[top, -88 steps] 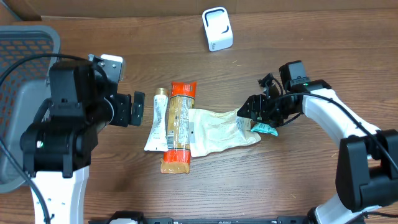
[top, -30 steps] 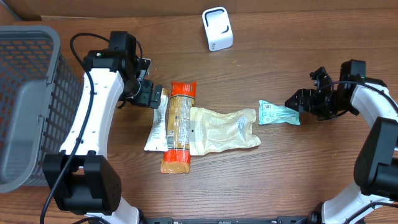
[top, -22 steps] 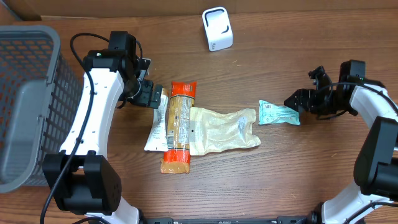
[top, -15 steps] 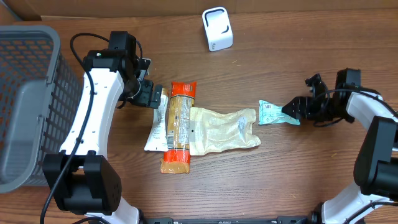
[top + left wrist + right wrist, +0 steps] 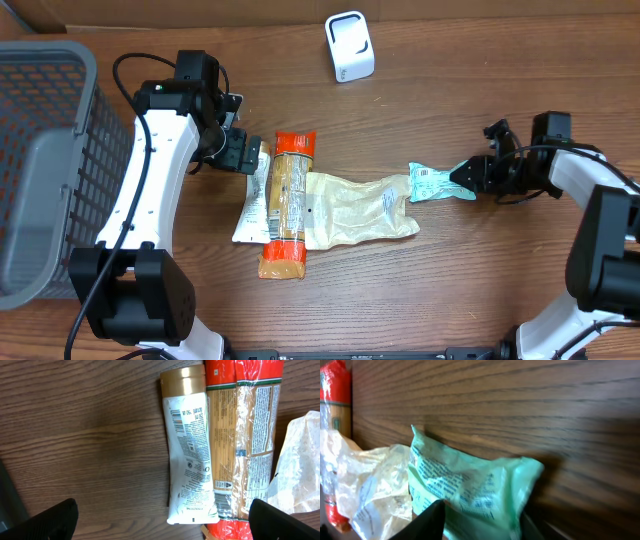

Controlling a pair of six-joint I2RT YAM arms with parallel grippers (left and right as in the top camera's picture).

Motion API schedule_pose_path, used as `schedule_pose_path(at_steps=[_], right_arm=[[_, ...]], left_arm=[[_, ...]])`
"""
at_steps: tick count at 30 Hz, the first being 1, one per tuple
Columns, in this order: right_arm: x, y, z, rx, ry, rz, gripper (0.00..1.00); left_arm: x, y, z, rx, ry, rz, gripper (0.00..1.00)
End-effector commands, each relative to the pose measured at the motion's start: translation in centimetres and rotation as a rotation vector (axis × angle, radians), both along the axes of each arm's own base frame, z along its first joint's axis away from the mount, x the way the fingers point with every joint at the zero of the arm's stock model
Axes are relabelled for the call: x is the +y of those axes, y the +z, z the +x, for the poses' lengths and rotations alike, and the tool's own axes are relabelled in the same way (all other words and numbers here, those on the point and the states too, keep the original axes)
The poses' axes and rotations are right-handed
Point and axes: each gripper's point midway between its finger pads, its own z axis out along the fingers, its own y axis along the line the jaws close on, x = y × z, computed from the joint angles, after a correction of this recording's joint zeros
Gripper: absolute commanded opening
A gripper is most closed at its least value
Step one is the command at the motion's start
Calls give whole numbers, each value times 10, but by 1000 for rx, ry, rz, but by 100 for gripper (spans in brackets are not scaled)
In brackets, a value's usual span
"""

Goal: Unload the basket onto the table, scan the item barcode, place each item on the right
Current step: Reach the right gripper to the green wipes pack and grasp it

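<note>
Partly between right claw (image 5: pixel 470 176) fingers: teal packet (image 5: pixel 432 183), touching cream bag (image 5: pixel 352 210).

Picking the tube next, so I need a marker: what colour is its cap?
Gold. The cap shows best in the left wrist view.

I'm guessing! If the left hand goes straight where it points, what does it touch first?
Probably the white tube, lying right ahead of the left hand; depth is unclear.
</note>
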Motion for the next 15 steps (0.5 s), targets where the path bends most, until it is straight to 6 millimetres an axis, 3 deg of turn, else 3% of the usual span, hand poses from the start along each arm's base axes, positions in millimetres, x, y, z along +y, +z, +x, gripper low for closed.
schedule_pose_path(at_steps=[1, 11, 15], right_arm=[[7, -20, -5, 48, 13, 19, 47], [8, -27, -3, 80, -27, 38, 48], [13, -22, -2, 70, -23, 78, 48]], left_arm=[[4, 1, 4, -7, -12, 15, 100], [2, 3, 14, -51, -11, 7, 100], [34, 4, 14, -52, 92, 108, 100]])
